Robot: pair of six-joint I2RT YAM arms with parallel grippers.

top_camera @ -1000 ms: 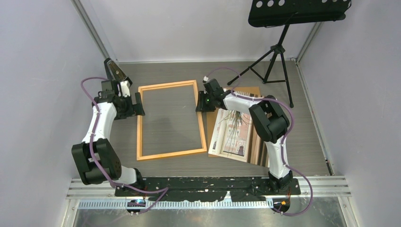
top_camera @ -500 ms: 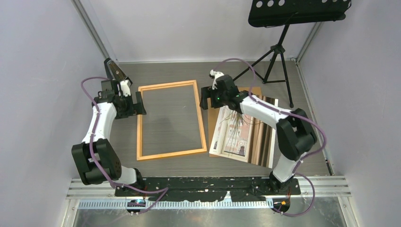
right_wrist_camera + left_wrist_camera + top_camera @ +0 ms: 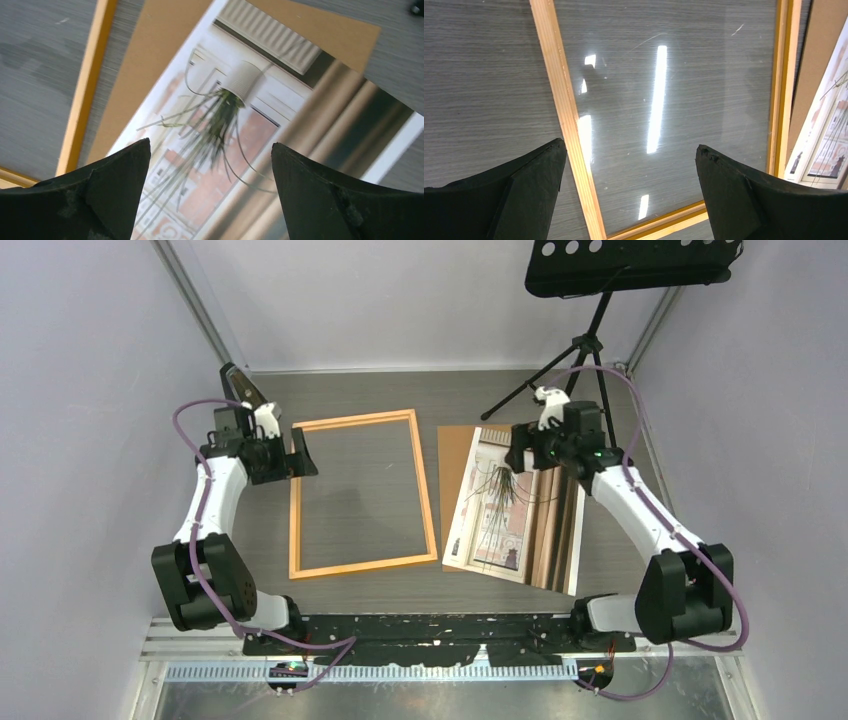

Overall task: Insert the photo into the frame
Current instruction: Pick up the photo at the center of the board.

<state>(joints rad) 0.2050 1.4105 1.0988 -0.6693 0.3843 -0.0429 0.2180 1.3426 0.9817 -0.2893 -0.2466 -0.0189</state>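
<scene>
The frame (image 3: 296, 502), a thin orange wooden rectangle, lies flat left of centre with a glossy clear sheet (image 3: 664, 100) inside it. The photo (image 3: 512, 508), a window with a spiky potted plant, lies face up to the right of the frame on a brown backing board (image 3: 455, 452). My left gripper (image 3: 298, 456) hovers open over the frame's upper left corner, its jaws straddling the left rail (image 3: 565, 115). Above the photo's top end my right gripper (image 3: 518, 452) is open. The plant print (image 3: 225, 115) shows between its fingers, and nothing is held.
A black music stand's tripod (image 3: 585, 360) stands at the back right, its tray overhanging the table. Grey walls close in on both sides. The photo's edge (image 3: 826, 145) shows at the right of the left wrist view, just beyond the frame's right rail (image 3: 785, 75).
My right gripper has left the frame's upper right rail, swung right to above the photo, and opened wide. The left gripper has barely shifted.
</scene>
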